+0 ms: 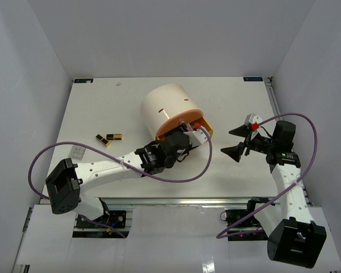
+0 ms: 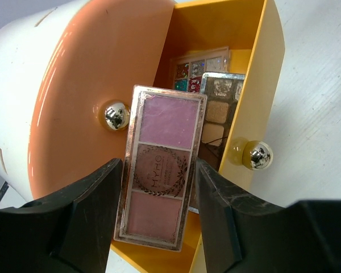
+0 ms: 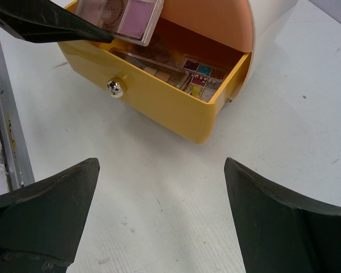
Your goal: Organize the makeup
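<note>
The left gripper [image 2: 158, 166] gripped a pink eyeshadow palette [image 2: 162, 190] by its long edges, its black fingers partly parted to the palette's width. It held the palette tilted over the open yellow drawer [image 3: 159, 108] of a cream cylinder organiser [image 1: 165, 105] at mid-table.

The flat, rectangular palette had a glossy clear frame and three pans, two pink around a brown embossed one. Two more palettes lay inside the smooth plastic drawer: a glitter palette [image 2: 202, 71] of small multicoloured squares at the back, and a brown-toned palette [image 2: 219, 114] overlapping it. A shiny metallic ball knob [image 2: 256, 154] sat on the drawer's front. A second knob [image 2: 115, 115] sat on the curved, glossy peach drawer front [image 2: 74, 108] beside it, which was shut.

The right gripper [image 1: 238, 140] hung to the right of the drawer, apart from it, with its jaws spread wide and nothing between them.

Two short gold-and-black bars [image 1: 115, 136] lay side by side on the left of the matte white table [image 1: 233, 96]. A small clear flat item [image 1: 78, 151], too small to identify, lay nearer and further left. The tabletop showed faint scuffs and specks, and plain white walls [image 1: 159, 34] closed it in on the far, left and right sides.
</note>
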